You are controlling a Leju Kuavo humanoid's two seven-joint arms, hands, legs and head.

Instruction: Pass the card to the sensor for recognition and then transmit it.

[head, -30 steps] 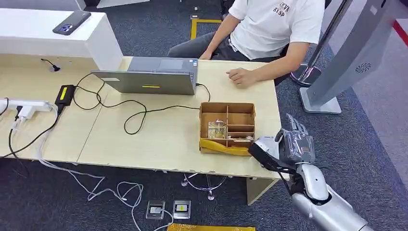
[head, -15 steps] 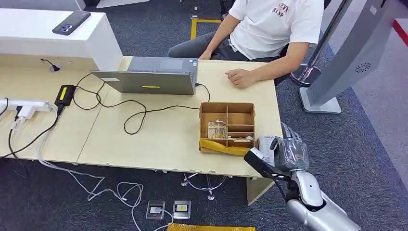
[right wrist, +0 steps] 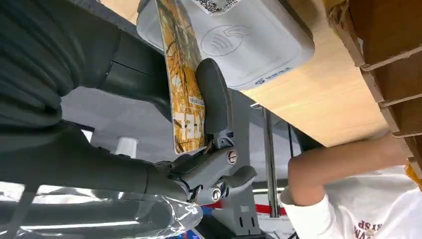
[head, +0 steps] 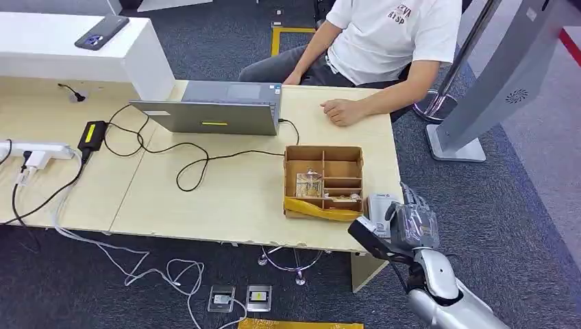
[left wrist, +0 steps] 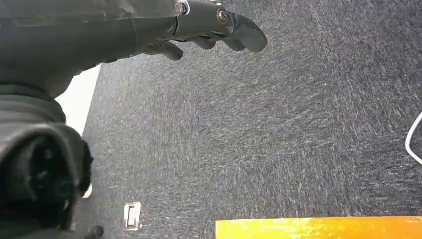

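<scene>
- The table (head: 226, 199) carries the white sensor (right wrist: 249, 40) at its near right corner, beside the cardboard box (head: 323, 179); a seated person (head: 390, 34) waits across it.
- Step in hand, as I judge it: presenting the card (right wrist: 184, 84) to the sensor. The right hand (head: 410, 223) pinches the card edge-on, just beside the reader.
- Next calls for laying it flat over the reader, then passing it over.
- The right wrist view reveals the card; the head view hides it.
- The left hand (left wrist: 209, 30) hangs over carpet, fingers loosely curled, holding nothing.
</scene>
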